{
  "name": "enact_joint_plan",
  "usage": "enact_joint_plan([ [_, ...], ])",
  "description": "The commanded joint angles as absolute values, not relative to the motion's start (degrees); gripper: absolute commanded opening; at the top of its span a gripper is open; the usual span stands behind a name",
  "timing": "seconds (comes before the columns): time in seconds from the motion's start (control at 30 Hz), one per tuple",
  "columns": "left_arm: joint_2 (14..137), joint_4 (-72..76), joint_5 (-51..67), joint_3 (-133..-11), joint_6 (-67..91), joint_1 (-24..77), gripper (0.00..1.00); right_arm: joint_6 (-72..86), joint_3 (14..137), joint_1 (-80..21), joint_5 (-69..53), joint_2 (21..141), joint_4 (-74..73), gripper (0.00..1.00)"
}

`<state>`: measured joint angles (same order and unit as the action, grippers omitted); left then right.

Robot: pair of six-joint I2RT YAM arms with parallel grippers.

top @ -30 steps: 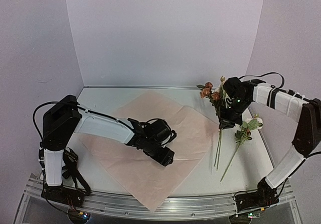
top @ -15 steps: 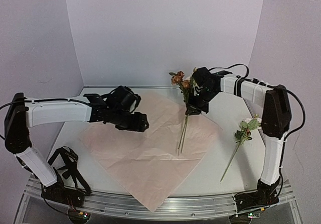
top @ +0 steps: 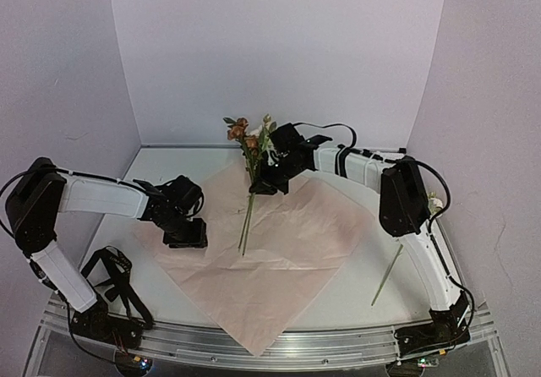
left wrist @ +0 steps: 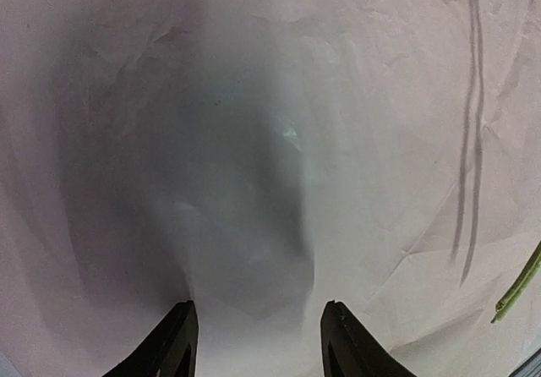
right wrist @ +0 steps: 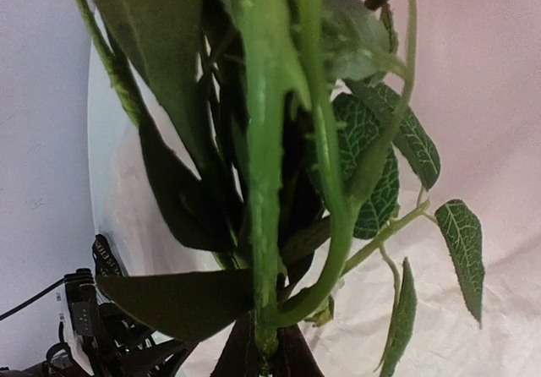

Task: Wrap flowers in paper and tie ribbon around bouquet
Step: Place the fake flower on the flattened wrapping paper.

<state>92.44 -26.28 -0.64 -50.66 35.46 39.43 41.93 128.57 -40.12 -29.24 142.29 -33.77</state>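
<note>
**flowers held upright over the paper, left jaws parted above it**

top view: your right jaws are clenched on the flowers [top: 250, 153], gripping low in the leafy part. they hold the bunch nearly upright over the far side of the paper [top: 287, 242]. the heads are up and the thin stems hang down toward the sheet; you cannot tell whether the tips touch it. the paper lies spread on the desk [top: 161, 161], with its near corner reaching the front edge. your left jaws sit over the paper's left corner. a loose stem [top: 385, 277] lies on the desk off the paper to the right, partly hidden behind the right arm.

left wrist: crinkled paper [left wrist: 270, 140] fills the view. the two fingers [left wrist: 173, 347] stand apart with nothing between them, so your left jaws are released. a green stem end of the flowers [left wrist: 517, 286] shows at the right edge, and thin stem shadows run down the sheet beside it.

right wrist: the flowers [right wrist: 262, 157] rise straight out of your right jaws, which pinch the stems at the bottom of the view. veined leaves spread to the right, with paper [right wrist: 507, 98] behind them.
</note>
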Motion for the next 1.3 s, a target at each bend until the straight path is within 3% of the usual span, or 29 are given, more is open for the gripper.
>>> enact_joint_plan([
  [0.0, 94.0, -23.1, -0.3, -50.0, 33.9, 38.8, 0.51, 44.9, 135.4, -39.9, -33.3, 147.5, -28.6, 0.00],
  [0.57, 96.1, -22.1, -0.2, -48.7, 32.2, 37.4, 0.49, 40.9, 131.9, -40.6, -36.2, 146.1, -37.4, 0.00],
  [0.73, 95.9, -22.0, -0.2, -48.5, 32.1, 37.3, 0.49, 40.6, 131.9, -40.6, -34.8, 145.8, -39.3, 0.14],
  [0.83, 95.7, -22.0, 1.7, -48.2, 32.1, 37.4, 0.49, 40.2, 132.1, -40.6, -33.2, 144.7, -40.9, 0.34],
  [1.0, 94.9, -22.1, 2.1, -48.0, 32.2, 37.4, 0.49, 39.3, 131.0, -40.5, -29.4, 140.5, -47.7, 0.56],
  [1.27, 92.8, -22.1, 3.2, -47.7, 32.2, 37.4, 0.50, 38.0, 110.7, -40.3, -14.2, 121.1, -54.7, 0.67],
])
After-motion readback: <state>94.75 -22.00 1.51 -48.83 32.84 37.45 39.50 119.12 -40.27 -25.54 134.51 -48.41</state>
